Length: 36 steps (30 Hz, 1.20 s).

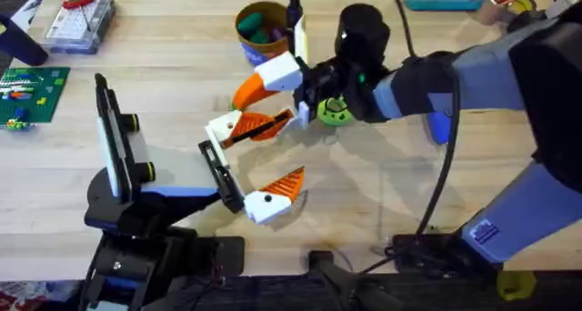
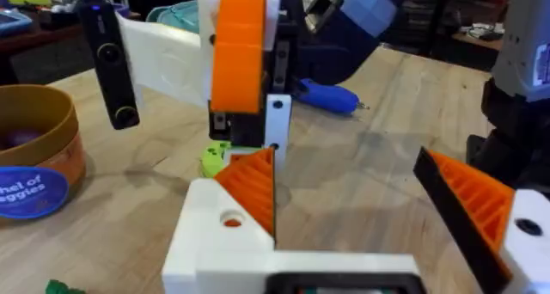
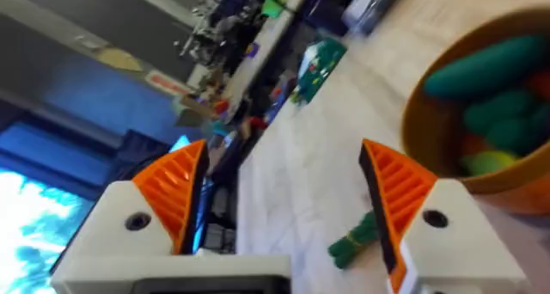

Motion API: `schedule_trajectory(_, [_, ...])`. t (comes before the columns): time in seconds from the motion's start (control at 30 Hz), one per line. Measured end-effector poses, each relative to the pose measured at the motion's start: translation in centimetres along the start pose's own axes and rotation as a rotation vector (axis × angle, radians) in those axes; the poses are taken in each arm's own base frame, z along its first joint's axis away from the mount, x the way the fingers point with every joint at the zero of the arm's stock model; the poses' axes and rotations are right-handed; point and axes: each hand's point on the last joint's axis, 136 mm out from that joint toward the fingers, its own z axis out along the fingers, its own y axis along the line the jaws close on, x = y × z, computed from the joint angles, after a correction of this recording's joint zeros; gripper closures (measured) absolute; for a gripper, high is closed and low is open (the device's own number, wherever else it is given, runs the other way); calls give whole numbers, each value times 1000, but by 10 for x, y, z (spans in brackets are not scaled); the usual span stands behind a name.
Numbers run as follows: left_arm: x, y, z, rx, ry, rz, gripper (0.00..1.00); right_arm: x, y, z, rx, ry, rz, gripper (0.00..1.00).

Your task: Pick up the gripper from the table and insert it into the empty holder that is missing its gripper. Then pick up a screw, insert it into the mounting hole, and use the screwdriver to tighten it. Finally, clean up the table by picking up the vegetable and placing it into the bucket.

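My left gripper (image 1: 273, 152) (image 2: 344, 169) is open and empty. The gripper (image 1: 225, 129) (image 2: 241, 217), a white base with an orange tip, sits on one end of the black holder (image 1: 221, 175), and the round hole in its base looks empty. My right gripper (image 1: 259, 102) (image 3: 284, 191) hangs open just beyond it, holding nothing. A lime-green object (image 1: 334, 111) (image 2: 215, 156) lies under the right wrist. The blue screwdriver (image 1: 439, 125) (image 2: 331, 94) lies farther right. The orange bucket (image 1: 262, 29) (image 3: 481, 113) holds vegetables. The screw is out of view.
A small green piece (image 3: 352, 238) lies on the table near the bucket. A clear parts box (image 1: 82, 20) and a green building plate (image 1: 32, 88) sit at the far left. A black cable (image 1: 446, 184) runs down beside the right arm.
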Motion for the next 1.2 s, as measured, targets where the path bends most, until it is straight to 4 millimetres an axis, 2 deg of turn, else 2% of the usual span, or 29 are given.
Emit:
schedule_trajectory(0.17, [0, 0, 0, 1, 0, 0, 15, -8, 0, -16, 0, -43, -2, 6])
schedule_trajectory(0.4, [0, 0, 0, 1, 0, 0, 14, -14, 0, -28, 2, -75, -55, 5])
schedule_trajectory(0.57, [0, 0, 0, 1, 0, 0, 14, -37, -1, -47, 18, -207, -144, 5])
schedule_trajectory(0.73, [0, 0, 0, 1, 0, 0, 14, -79, 2, -81, 80, -454, -315, 5])
schedule_trajectory(0.87, [0, 0, 0, 1, 0, 0, 14, -110, 27, -114, 135, -589, -511, 5])
schedule_trajectory(0.97, [0, 0, 0, 1, 0, 0, 14, -131, 39, -137, 198, -644, -576, 5])
schedule_trajectory(1.07, [0, -1, 0, 3, 0, -1, 14, -143, 34, -158, 282, -672, -546, 5])
schedule_trajectory(1.2, [0, -1, 0, 5, 1, -1, 13, -142, 9, -178, 450, -698, -417, 4])
